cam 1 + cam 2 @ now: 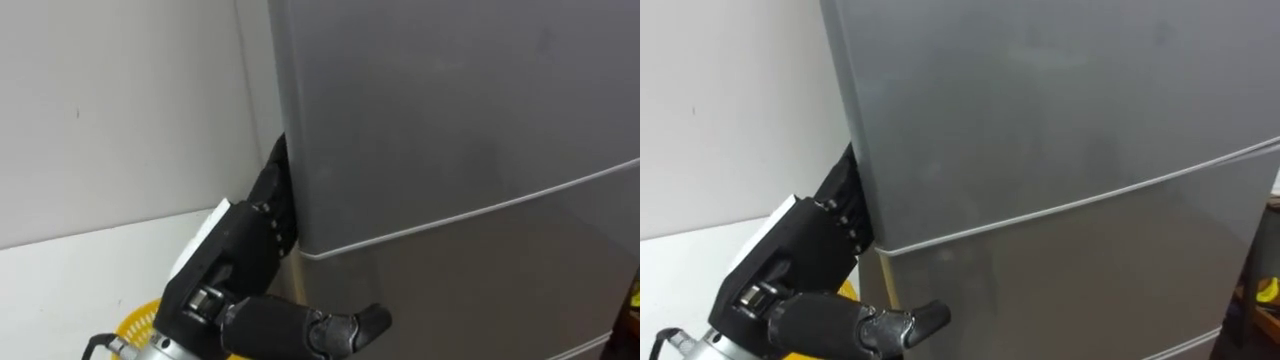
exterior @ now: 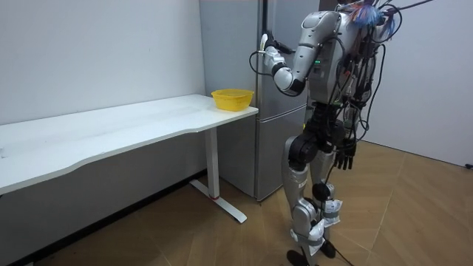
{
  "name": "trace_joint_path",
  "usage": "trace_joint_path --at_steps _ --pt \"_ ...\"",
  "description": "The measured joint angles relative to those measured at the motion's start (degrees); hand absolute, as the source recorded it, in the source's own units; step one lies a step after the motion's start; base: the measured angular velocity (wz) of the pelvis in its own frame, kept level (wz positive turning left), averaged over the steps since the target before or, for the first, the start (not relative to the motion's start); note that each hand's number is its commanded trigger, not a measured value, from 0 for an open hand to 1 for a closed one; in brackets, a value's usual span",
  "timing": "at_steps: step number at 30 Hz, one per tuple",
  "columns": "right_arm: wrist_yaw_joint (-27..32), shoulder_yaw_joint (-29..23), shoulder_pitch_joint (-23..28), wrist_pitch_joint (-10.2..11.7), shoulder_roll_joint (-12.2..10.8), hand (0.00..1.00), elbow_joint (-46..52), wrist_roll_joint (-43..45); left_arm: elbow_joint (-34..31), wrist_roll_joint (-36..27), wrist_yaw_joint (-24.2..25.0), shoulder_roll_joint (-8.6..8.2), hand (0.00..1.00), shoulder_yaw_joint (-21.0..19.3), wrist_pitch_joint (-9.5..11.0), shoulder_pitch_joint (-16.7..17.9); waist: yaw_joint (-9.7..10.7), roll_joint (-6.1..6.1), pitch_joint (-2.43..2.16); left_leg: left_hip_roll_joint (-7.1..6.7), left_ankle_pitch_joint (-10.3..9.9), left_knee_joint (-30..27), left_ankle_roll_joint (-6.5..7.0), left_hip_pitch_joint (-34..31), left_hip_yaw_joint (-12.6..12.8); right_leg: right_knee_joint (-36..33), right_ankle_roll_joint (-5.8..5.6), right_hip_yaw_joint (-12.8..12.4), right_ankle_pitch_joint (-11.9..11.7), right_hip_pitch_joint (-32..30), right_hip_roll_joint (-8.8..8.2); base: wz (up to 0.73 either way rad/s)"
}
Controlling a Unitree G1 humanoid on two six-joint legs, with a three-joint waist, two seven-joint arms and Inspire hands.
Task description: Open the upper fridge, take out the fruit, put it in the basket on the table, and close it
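Left hand (image 1: 235, 265) at seven o'clock, reaching behind left edge of upper fridge door (image 1: 450, 110), likely to pull it open; grasp hidden, cannot tell. Right hand (image 2: 346, 157) hanging slack, uncurled.

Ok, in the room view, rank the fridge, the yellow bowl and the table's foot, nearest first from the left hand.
1. fridge, right at the left hand.
2. yellow bowl, on the table, lower down.
3. table's foot, on the floor.
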State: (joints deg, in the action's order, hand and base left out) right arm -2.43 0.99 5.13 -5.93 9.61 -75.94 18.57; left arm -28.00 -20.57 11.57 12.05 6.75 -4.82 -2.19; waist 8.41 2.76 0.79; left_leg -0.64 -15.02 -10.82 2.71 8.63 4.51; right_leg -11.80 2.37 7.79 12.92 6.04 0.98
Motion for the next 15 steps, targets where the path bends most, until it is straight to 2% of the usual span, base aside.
trace_joint_path --at_steps 1,2,3,5,8,15 --pt "0.0 0.0 0.0 0.0 0.0 0.00 0.0 0.0 0.0 0.0 -0.3 0.00 0.91 -0.3 0.0 0.0 0.0 -0.01 0.01 0.00 0.0 0.0 0.00 0.0 0.0 0.0 0.00 0.0 0.0 0.0 0.00 0.00" --pt "0.0 0.0 0.0 0.0 0.0 0.00 0.0 0.0 0.0 0.0 -0.8 0.00 0.11 -1.0 0.0 -0.1 0.0 -0.05 0.02 0.00 0.0 0.0 0.00 0.0 0.0 0.0 0.00 0.0 0.0 0.0 0.00 0.00" --pt "0.0 0.0 0.0 -0.1 0.0 0.00 0.0 0.0 0.0 0.0 -1.0 0.00 0.00 -1.3 0.0 -0.3 -0.1 -0.09 0.02 -0.01 0.0 0.0 0.00 0.0 0.0 0.0 0.00 0.0 0.0 0.0 -0.01 0.00" --pt "0.0 0.1 0.0 -0.2 0.0 0.00 0.0 0.0 0.0 -0.1 -0.8 0.12 0.00 -1.1 0.0 -0.7 -0.1 -0.10 0.02 -0.02 0.0 0.0 0.00 0.0 0.0 0.0 -0.01 0.0 0.0 0.0 -0.02 0.00" --pt "0.0 0.2 -0.3 -0.3 0.0 0.00 0.1 0.0 0.0 -0.1 0.3 0.42 0.00 1.4 -0.1 -0.8 0.0 -0.08 0.02 -0.02 0.0 0.0 0.00 0.0 0.0 0.0 -0.01 -0.2 0.0 0.0 0.01 -0.02" --pt "-0.2 0.1 -0.4 -0.4 0.5 0.00 0.1 0.0 0.0 -0.1 0.5 0.50 0.00 1.4 -0.1 -1.1 0.4 0.02 -0.06 -0.01 0.0 0.0 0.00 0.0 0.0 0.0 -0.01 -0.2 0.0 0.0 0.04 0.00"
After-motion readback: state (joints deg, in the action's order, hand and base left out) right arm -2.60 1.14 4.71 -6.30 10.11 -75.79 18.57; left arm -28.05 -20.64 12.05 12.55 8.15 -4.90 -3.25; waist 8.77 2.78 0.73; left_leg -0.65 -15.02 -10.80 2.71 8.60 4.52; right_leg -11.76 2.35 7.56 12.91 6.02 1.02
